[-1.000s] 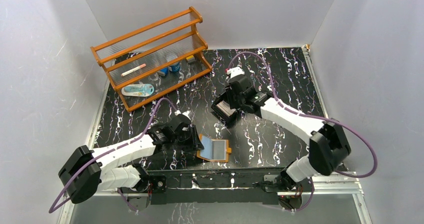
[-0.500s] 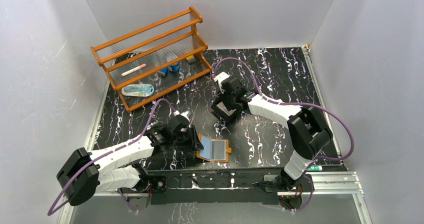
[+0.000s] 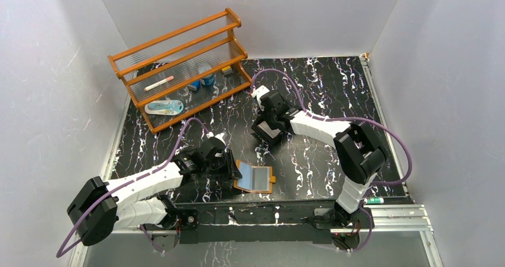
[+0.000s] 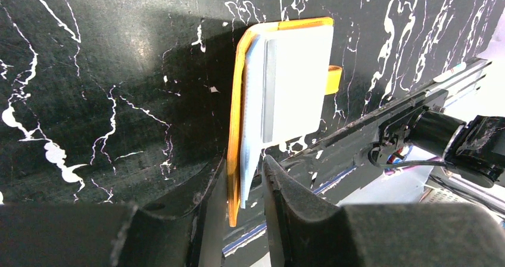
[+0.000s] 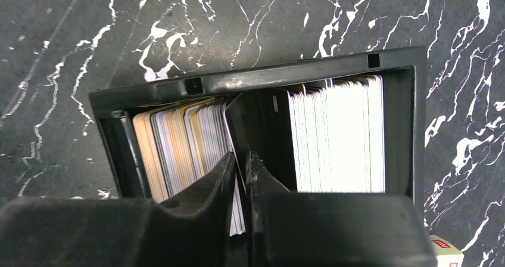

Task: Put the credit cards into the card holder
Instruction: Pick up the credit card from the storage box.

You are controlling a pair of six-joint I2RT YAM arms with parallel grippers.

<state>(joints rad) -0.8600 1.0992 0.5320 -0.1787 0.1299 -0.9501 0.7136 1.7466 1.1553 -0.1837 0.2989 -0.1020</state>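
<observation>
Left pincer [image 4: 244, 160]: closed on one edge of the card holder [image 4: 292, 82], its orange cover and clear sleeves caught between the fingers.
Card holder: lies open close to the near edge of the desk [image 3: 315, 160], about midway along it; gripped leaf tilted up.
Right pincer [image 5: 241, 157]: down inside the black tray [image 5: 268, 76], by its divider; jaws nearly together on a thin edge, firm grip cannot be told.
Tray: mid-desk, two compartments, both holding credit cards [image 5: 333, 136] standing on edge.
</observation>
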